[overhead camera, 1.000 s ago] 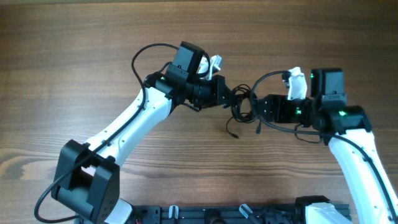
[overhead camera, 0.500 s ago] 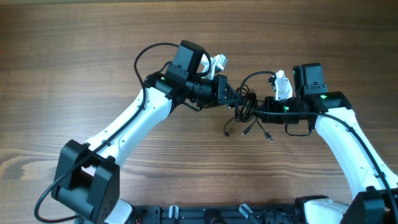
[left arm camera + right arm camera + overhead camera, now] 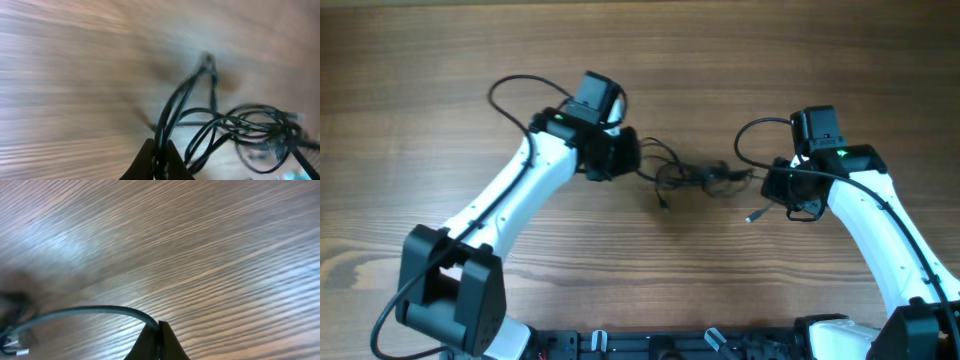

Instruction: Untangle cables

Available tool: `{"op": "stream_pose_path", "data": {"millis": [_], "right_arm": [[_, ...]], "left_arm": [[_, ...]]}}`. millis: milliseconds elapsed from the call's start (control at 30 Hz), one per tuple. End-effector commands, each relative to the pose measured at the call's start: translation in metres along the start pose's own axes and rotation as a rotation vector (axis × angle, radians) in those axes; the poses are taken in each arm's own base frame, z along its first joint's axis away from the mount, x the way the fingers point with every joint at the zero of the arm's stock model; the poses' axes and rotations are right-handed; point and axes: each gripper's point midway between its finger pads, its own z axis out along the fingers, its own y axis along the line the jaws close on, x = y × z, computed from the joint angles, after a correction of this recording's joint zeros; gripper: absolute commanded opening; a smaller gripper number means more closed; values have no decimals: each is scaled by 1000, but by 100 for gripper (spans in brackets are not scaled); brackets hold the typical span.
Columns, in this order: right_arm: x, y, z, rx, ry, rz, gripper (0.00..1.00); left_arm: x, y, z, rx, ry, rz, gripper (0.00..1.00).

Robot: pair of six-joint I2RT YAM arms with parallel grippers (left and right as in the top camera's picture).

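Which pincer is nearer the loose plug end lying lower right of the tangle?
Right. The right pincer sits just up and right of that plug; the left pincer is across the cable tangle, at its left end.

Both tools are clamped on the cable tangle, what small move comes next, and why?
Probably ease the right tool outward, away from the left tool: each is shut on a strand, and the cables between them sit bunched in a knot.

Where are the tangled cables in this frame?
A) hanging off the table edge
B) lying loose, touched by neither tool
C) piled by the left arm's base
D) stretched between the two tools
D: the cables span from the left tool to the right tool, and each wrist view shows strands pinched between shut fingers.
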Motion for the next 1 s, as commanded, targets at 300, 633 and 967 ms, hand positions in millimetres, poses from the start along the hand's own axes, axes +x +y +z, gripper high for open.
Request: {"op": "stream_pose_path", "data": {"millis": [300,633,967], "right_arm": [[-15,-31,-2,167,-86,107,4],[-16,-24,-1,132,-79,63,52],[-2,74,-15,-413,20,-223,62]], "left_arm": [[-47,61,-35,-58,-118,-181,4],[-30,40,-32,38,-28,-143,76],[-14,4,-19,63,-17,24,88]]}}
